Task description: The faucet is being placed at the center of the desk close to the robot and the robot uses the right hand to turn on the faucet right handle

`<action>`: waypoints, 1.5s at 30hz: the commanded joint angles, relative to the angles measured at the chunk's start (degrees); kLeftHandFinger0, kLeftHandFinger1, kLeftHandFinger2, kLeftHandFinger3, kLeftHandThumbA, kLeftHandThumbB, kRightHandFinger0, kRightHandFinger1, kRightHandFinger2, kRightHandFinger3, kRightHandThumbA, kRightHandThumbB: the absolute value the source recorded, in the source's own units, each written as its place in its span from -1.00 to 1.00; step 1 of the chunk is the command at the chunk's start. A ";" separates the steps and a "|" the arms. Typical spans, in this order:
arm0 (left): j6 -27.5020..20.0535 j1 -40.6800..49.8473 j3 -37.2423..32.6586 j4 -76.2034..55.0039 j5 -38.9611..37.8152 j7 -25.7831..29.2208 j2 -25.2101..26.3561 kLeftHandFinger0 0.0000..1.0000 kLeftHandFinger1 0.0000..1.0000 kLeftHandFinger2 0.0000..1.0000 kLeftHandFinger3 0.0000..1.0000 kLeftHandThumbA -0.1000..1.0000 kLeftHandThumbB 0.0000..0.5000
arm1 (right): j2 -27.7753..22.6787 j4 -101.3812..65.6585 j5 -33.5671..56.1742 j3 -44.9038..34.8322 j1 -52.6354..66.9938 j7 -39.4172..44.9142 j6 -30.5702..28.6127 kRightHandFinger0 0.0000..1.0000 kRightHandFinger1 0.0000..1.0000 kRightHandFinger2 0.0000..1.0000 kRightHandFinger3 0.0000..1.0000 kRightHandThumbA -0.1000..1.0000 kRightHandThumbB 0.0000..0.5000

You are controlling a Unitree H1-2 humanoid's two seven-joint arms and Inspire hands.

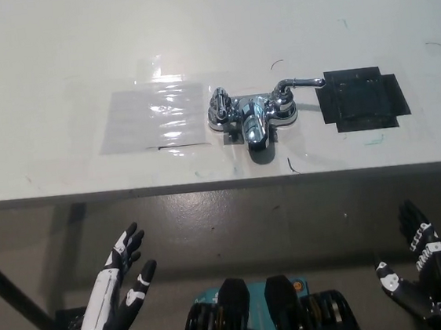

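Two hands hang low, in front of the table (190, 26) and short of its near edge, and you should think only about the right hand (423, 278). It is black, at the lower right, with its fingers spread and holding nothing. The white left hand (119, 290) rests at the lower left, likewise spread and empty.

The faucet (252, 114) stands at the middle of the table, near the front edge. Its right handle (297, 84) is a lever whose long axis runs across the table, with the tip pointing toward the robot's right and reaching the edge of a black patch (361, 98).

From your right hand, the lever lies forward and inward, well apart, and nearer to it than to the left hand. Judging from that, you would reach up over the edge and meet the lever from its free end.
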 commanded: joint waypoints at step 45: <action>-0.03 -0.50 1.07 -1.51 0.29 0.50 0.58 1.00 1.00 1.00 1.00 0.66 -0.47 | -0.53 -1.37 -2.47 1.03 -0.80 -1.89 -1.51 1.00 1.00 1.00 1.00 -0.02 -0.60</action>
